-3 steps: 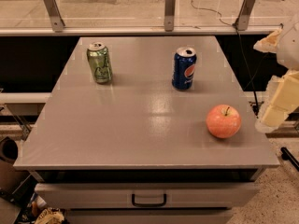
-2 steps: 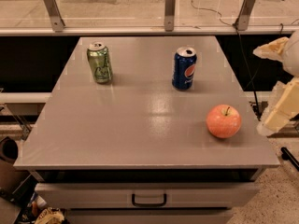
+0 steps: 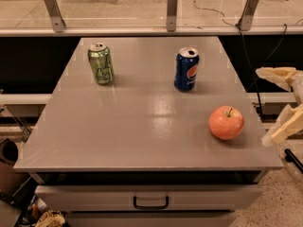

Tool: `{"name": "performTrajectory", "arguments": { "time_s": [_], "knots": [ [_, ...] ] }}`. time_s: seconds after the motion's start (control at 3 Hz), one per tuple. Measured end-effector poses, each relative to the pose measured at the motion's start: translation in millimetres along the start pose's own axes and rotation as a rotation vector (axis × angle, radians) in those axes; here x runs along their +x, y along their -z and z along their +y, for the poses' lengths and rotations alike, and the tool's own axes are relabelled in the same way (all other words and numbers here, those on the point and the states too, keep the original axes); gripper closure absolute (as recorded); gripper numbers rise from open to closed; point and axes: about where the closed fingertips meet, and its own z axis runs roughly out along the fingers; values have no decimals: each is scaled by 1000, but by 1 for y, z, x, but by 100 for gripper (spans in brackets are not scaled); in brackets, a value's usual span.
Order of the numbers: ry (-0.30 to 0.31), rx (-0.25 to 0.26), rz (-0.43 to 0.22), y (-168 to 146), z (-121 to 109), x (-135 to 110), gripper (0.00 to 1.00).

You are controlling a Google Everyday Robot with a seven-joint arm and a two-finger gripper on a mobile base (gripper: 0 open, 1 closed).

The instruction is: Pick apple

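Note:
The apple point(image 3: 227, 122) is round and orange-red with paler patches and a short dark stem. It sits on the grey table point(image 3: 132, 126) near the front right corner. My gripper point(image 3: 262, 107) is at the right edge of the view, just past the table's right side and to the right of the apple. Its two pale fingers point(image 3: 277, 74) are spread apart, one above the other, and hold nothing. The gripper does not touch the apple.
A green soda can point(image 3: 100, 63) stands at the back left of the table, and a blue Pepsi can point(image 3: 186, 69) at the back middle-right. A drawer with a dark handle point(image 3: 150, 203) is below the front edge. A ledge with metal brackets point(image 3: 171, 11) runs behind.
The gripper has come lower at the right edge, closer to the apple's height. The apple and both cans have not moved.

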Motion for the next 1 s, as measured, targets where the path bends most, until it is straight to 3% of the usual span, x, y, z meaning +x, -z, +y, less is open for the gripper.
{"name": "performTrajectory", "arguments": {
  "time_s": [0.33,1.0],
  "knots": [
    [4,-11,-183,-11,-3,7,0],
    [-5,-54,-360,-34,-5,14,0]
  ]
}}
